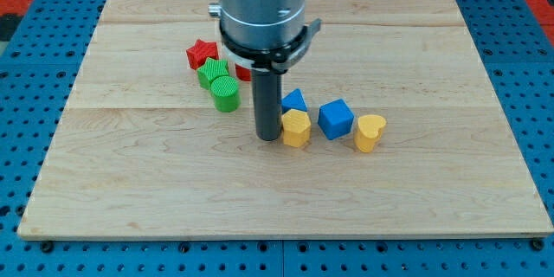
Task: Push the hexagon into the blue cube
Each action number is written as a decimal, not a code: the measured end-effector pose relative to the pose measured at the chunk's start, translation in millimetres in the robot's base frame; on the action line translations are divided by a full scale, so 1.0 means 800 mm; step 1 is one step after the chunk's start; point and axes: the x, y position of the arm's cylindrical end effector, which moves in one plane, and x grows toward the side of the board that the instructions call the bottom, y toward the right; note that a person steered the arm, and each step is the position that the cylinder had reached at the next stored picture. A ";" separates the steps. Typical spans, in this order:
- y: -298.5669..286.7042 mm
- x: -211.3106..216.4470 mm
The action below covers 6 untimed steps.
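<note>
A pale wooden board [286,182] lies on a blue pegboard bench [35,69]. There is no claw, only a dark rod; my tip [267,138] touches the board just at 9 o'clock of the yellow hexagon [296,127]. That hexagon is a stubby yellow prism, and the blue cube [336,119] sits just at its 3 o'clock, with a yellow heart [370,132] beyond. A blue block [294,100] peeks behind the hexagon, shape unclear. At 10 o'clock cluster a red star [202,53], a green block [212,73] and a green cylinder [225,93]; a red block [242,73] is mostly hidden by the arm.
</note>
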 end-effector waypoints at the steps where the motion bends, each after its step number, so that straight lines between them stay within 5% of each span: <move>1: -0.009 0.016; 5: 0.063 0.012; 6: 0.079 0.053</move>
